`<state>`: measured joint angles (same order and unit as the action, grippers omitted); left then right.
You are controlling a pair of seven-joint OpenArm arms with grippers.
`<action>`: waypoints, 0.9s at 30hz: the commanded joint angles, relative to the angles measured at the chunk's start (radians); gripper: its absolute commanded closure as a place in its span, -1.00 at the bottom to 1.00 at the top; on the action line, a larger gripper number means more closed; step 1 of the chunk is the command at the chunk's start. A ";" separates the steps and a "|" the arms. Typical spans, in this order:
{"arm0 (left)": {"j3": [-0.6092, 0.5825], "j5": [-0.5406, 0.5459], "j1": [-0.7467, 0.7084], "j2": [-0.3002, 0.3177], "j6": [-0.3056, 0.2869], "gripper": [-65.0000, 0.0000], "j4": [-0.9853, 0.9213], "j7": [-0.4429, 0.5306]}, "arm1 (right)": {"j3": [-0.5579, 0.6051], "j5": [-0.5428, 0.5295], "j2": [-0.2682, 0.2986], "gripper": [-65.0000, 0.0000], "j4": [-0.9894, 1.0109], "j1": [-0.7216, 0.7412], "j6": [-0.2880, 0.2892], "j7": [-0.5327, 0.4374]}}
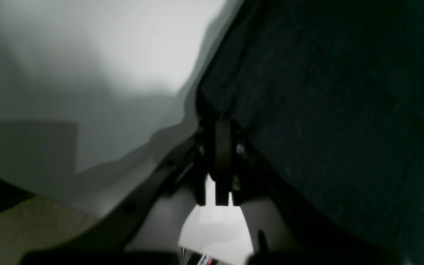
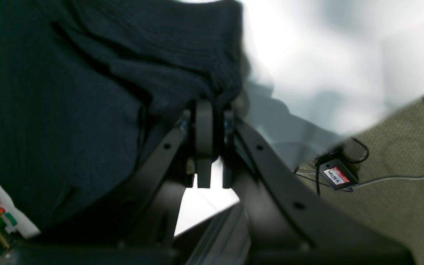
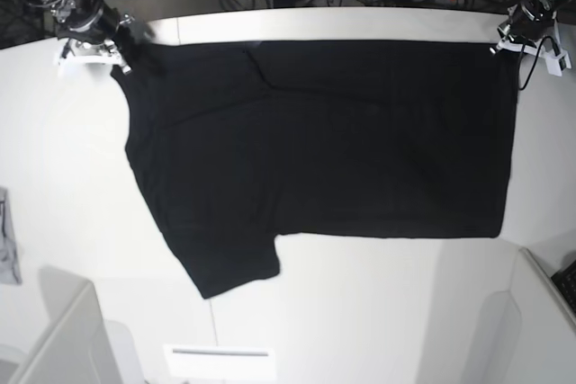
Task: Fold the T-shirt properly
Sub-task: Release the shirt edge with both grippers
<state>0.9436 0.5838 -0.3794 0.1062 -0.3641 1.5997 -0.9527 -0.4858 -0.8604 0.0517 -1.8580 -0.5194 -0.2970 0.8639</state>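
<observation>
The T-shirt [image 3: 333, 141] lies spread, plain black side up, across the white surface [image 3: 378, 312], one sleeve reaching toward 7 o'clock. At 10 o'clock in the base view, the right gripper [image 3: 121, 42] has its fingers [image 2: 204, 129] pressed together, pinching a bunched shirt corner. At 2 o'clock, the left gripper [image 3: 506, 40] fingers [image 1: 222, 147] pinch the opposite corner's edge. A grey cloth scrap [image 3: 7, 249] lies at 9 o'clock, well apart.
</observation>
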 commanded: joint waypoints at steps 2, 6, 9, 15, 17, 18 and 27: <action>0.013 0.009 -0.005 0.017 0.001 1.00 0.020 0.008 | -0.007 -0.006 0.010 1.00 -0.030 -0.012 0.003 -0.008; 0.013 0.011 -0.030 0.020 0.001 1.00 0.020 0.008 | -0.009 -0.006 0.012 1.00 -0.036 -0.026 0.003 -0.008; 0.015 0.008 -0.037 0.020 0.001 1.00 0.020 0.008 | -0.017 -0.004 0.014 1.00 -0.036 -0.041 0.003 -0.007; 0.012 0.011 -0.069 0.019 0.001 1.00 0.029 0.013 | -0.057 -0.010 0.024 1.00 -0.039 -0.068 0.003 -0.002; 0.007 0.011 -0.074 0.017 0.001 1.00 0.029 0.010 | -0.057 -0.006 0.024 1.00 -0.039 -0.064 0.003 -0.002; 0.007 0.011 -0.074 0.017 0.001 1.00 0.029 0.010 | -0.055 -0.006 0.024 1.00 -0.039 -0.064 0.003 -0.002; 0.013 0.011 -0.086 0.017 0.001 1.00 0.040 0.013 | -0.063 -0.006 0.024 1.00 -0.039 -0.063 0.003 -0.001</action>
<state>0.9482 0.5987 -0.4549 0.1081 -0.3664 1.6207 -0.9512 -0.5377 -0.8642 0.0650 -1.8790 -0.5781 -0.2966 0.8791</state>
